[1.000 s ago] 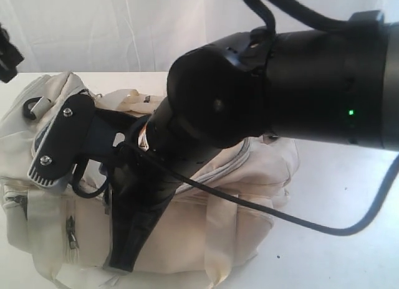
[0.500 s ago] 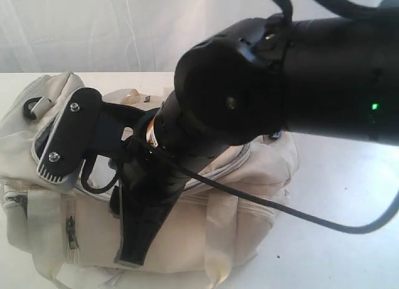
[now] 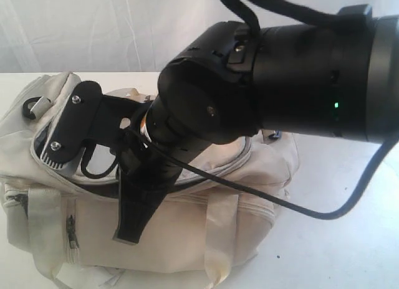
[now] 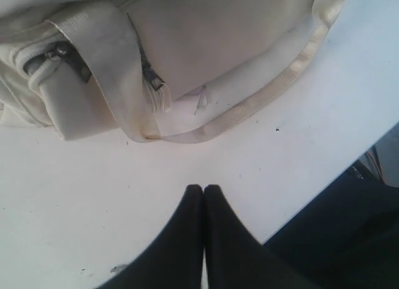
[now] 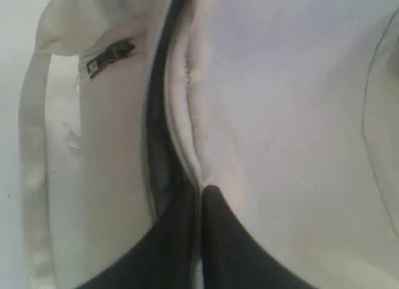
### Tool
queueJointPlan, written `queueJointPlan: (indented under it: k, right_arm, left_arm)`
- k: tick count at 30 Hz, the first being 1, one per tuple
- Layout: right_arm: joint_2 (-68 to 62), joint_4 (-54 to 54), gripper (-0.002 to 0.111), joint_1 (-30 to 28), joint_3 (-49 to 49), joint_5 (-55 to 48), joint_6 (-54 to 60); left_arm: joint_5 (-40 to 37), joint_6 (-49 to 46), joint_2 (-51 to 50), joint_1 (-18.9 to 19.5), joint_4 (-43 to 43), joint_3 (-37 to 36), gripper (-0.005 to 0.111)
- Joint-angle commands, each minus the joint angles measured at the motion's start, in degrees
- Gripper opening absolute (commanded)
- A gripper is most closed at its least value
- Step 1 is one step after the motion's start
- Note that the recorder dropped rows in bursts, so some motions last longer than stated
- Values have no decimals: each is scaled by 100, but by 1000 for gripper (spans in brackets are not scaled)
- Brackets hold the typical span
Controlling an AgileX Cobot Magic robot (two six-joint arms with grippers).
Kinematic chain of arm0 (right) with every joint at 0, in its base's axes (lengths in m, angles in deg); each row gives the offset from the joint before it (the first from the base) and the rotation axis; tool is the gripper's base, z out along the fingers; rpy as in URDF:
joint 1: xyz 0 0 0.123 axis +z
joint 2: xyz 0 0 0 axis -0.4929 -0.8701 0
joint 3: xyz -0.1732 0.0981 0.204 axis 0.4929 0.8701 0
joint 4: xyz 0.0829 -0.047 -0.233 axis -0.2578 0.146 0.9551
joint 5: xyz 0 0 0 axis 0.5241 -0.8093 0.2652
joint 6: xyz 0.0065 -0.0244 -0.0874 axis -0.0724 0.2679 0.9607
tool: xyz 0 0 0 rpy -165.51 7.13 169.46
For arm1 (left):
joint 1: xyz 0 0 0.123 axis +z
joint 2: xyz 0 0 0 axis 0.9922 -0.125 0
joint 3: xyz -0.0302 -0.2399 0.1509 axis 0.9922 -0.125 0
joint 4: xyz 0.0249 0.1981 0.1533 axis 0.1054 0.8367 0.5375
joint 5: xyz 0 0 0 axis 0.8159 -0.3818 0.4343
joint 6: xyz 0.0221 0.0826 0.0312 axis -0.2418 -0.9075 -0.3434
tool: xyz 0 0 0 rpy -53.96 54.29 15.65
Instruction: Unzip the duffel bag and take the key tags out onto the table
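Note:
The cream-white duffel bag (image 3: 187,239) lies on the white table (image 3: 349,251), its top zipper parted and dark lining showing. My right arm (image 3: 206,108) reaches across onto the bag's top. In the right wrist view my right gripper (image 5: 201,188) is shut on the bag's (image 5: 299,114) cream fabric edge beside the dark opening, a thin strip of cloth between the fingers. My left gripper (image 4: 204,188) is shut and empty over bare table (image 4: 93,195), apart from the bag (image 4: 218,40). The key tags are hidden.
A pale webbing strap (image 4: 249,108) loops out flat on the table near the left gripper. The table's edge (image 4: 324,183) runs close beside that gripper, with dark floor beyond. A zipped side pocket (image 3: 72,230) faces front. A black cable (image 3: 299,211) hangs over the bag.
My right arm has shifted a little left and risen, and the bag's top flap stands higher off the front edge than before. The bag's base has stayed in place.

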Motion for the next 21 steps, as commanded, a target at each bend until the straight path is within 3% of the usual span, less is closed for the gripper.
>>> queueJointPlan:
  k: [1, 6, 12, 16, 21]
  right_arm:
    - [10, 296, 0, 1, -441, -86, -185]
    - [-98, 1125, 0, -117, -1077, -134, -447]
    - [-551, 1098, 0, -789, -1995, -202, -560]
    - [-865, 1099, 0, -1203, -2521, -191, -511]
    - [-1224, 1068, 0, -1644, -3116, -183, -419]
  left_arm:
    - [87, -5, 42, 27, -252, -242, 0]
    - [248, -68, 42, 27, -513, -319, 0]
    - [661, -154, -173, 27, -783, -102, 0]
    - [947, -315, -910, 27, -879, 352, 0]
    - [1595, -1444, -2414, 27, -1925, 951, 0]
